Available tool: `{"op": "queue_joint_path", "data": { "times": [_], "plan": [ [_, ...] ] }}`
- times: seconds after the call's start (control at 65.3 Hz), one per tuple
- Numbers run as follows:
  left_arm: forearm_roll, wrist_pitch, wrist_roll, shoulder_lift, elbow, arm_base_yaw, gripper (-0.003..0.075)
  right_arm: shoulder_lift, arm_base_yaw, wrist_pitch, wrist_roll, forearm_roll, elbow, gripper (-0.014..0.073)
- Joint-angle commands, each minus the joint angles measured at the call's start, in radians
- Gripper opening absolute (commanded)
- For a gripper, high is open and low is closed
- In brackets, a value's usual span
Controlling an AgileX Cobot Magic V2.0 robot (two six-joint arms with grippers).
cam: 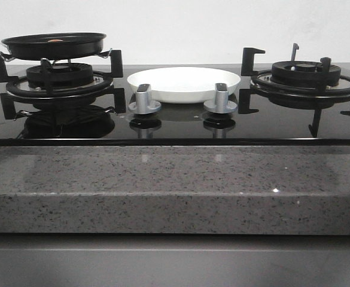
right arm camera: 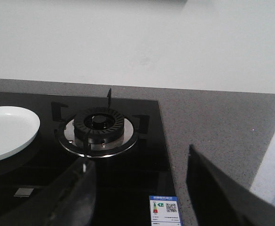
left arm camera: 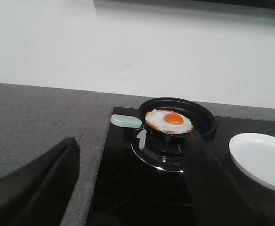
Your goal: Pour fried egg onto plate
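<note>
The fried egg (left arm camera: 169,121), white with an orange yolk, lies in a black frying pan (left arm camera: 200,117) on the left burner. In the front view the pan (cam: 54,45) sits on that burner and only a sliver of the egg (cam: 54,40) shows above its rim. The pan's pale green handle (left arm camera: 126,121) points toward the counter. The white plate (cam: 183,84) rests mid-hob behind the two knobs; the plate (left arm camera: 262,159) lies beside the pan. My left gripper (left arm camera: 130,165) is open, well short of the handle. My right gripper (right arm camera: 139,181) is open over the hob near the right burner; the plate (right arm camera: 8,132) shows there too.
Two silver knobs (cam: 145,99) (cam: 221,98) stand in front of the plate. The right burner (right arm camera: 98,127) with black pan supports carries nothing. Speckled grey counter (left arm camera: 29,122) borders the black glass hob on both sides. A blue label (right arm camera: 164,210) is stuck near the hob's front edge.
</note>
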Motion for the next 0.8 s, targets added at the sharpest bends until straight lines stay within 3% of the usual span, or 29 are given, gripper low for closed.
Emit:
{"op": "queue_joint_path", "data": {
  "times": [0.0,0.383,0.582,0.781],
  "plan": [
    [-0.001,-0.087,-0.001,0.018,-0.029,0.0,0.0483,0.02,-0.005,-0.09,-0.007,-0.012,-0.031,0.0456],
    [-0.001,-0.087,-0.001,0.018,-0.029,0.0,0.0483,0.023,-0.005,-0.101,-0.007,0.036,-0.042,0.0456],
    [-0.001,-0.087,-0.001,0.018,-0.029,0.0,0.0483,0.14,-0.003,0.052,-0.017,0.156,-0.15,0.0456],
    [-0.001,-0.087,-0.001,0.018,-0.029,0.0,0.0483,0.35,-0.003,0.226,-0.229,0.364,-0.284,0.0456]
  ]
}}
